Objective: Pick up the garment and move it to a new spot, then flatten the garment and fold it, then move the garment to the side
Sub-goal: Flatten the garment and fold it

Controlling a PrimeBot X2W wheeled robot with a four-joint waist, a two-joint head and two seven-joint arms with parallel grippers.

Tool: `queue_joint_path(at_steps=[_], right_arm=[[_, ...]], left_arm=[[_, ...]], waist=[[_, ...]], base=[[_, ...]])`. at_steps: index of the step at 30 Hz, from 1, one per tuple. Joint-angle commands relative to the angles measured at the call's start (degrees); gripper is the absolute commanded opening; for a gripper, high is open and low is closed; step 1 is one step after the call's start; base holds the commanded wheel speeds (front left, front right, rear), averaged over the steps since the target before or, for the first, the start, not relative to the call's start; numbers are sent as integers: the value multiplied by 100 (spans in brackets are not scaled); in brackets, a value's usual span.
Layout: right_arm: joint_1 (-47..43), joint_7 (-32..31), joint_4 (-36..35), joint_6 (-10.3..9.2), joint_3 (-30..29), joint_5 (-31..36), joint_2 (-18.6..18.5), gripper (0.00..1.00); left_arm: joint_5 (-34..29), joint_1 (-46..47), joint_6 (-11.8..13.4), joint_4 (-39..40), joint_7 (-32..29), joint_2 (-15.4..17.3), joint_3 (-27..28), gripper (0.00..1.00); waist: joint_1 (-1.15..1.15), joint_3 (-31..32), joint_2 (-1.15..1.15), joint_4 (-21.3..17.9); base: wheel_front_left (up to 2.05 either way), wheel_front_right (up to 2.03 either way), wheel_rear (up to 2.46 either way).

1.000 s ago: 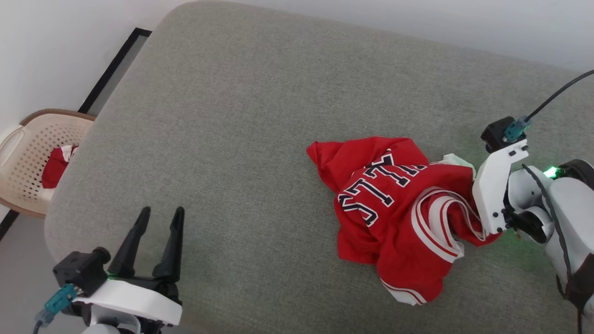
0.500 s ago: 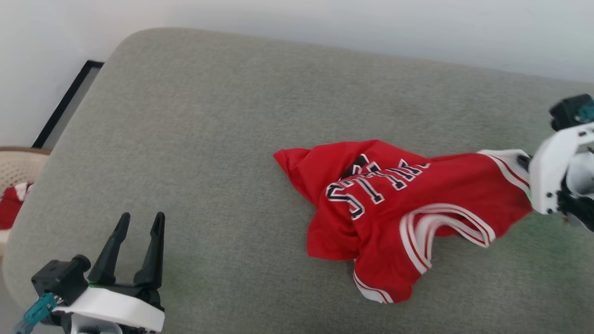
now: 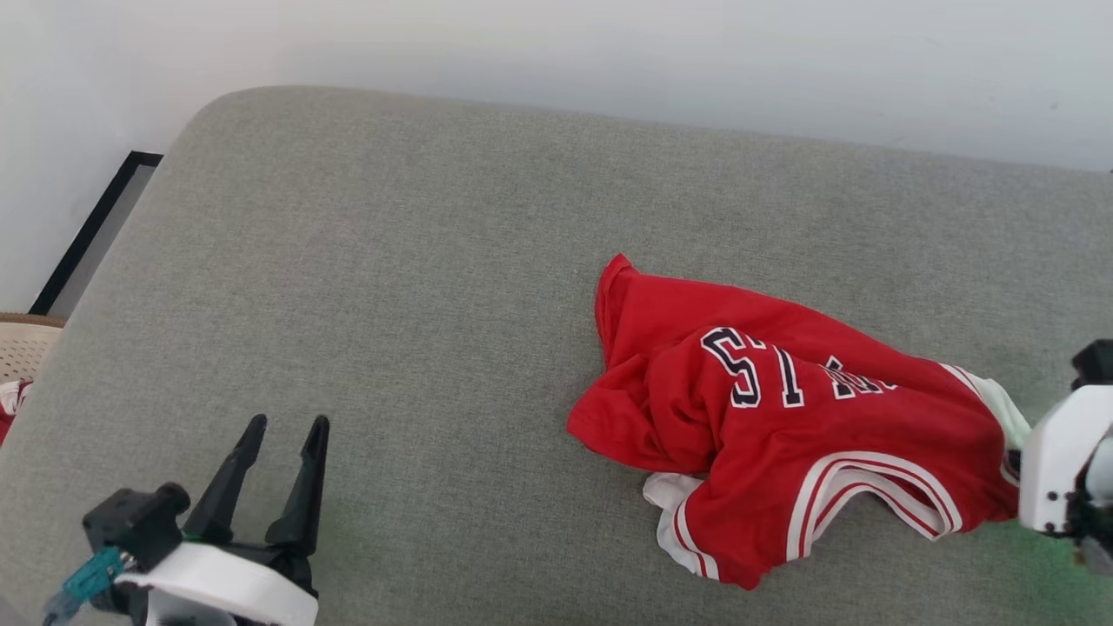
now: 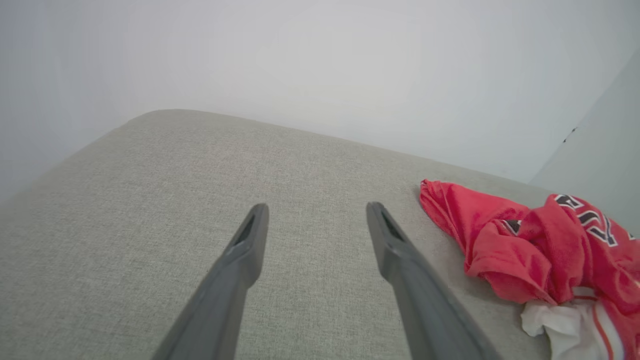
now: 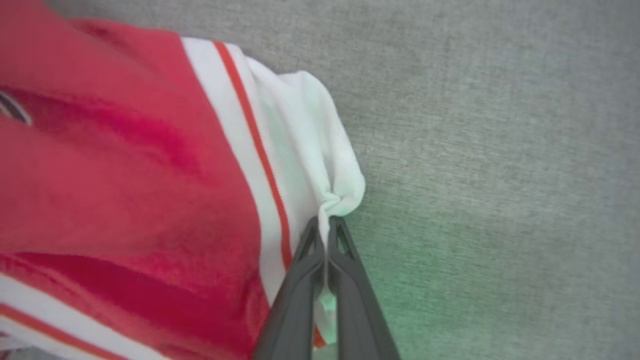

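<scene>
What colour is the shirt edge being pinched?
White jersey trim with a thin red stripe; clearest in the right wrist view.

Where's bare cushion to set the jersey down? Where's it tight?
Free: the grey cushion stretch between the open left gripper and the garment, plus the band behind the garment up to the wall. Crowded: right edge, where the right gripper pinches its white trim.

Grey fabric couch (image 3: 417, 287) against a plain white wall (image 3: 609, 52)
</scene>
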State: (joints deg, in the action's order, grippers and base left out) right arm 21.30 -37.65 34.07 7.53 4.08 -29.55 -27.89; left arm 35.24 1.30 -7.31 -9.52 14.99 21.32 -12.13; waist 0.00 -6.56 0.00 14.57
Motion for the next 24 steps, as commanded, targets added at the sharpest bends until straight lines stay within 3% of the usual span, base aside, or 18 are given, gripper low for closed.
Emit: queue_joint_path(at_steps=[1, 2, 3, 14, 24], right_arm=[[-114, 24, -20, -6, -41, 129, 128, 0], [-140, 30, -53, -6, -44, 194, 182, 20], [-141, 92, -87, -6, -96, 253, 232, 100], [-83, 694, -1109, -7, -567, 805, 673, 100], [-421, 2093, -2419, -6, -1141, 1519, 1549, 100]], left_arm=[[119, 134, -16, -30, -42, 57, -82, 100], [198, 167, -16, -51, -95, 93, -148, 100], [267, 220, -16, -61, -151, 134, -205, 100], [1103, 828, -16, 202, -1493, 599, -679, 100], [1307, 1437, 182, 757, -3236, 967, -1097, 100]], waist=[[0, 12, 0, -5], [0, 20, 0, -9], [0, 30, 0, -19], [0, 128, 0, -509], [0, 82, 0, -1269]], base=[[0, 0, 0], [0, 0, 0], [0, 0, 0], [0, 0, 0], [0, 0, 0]])
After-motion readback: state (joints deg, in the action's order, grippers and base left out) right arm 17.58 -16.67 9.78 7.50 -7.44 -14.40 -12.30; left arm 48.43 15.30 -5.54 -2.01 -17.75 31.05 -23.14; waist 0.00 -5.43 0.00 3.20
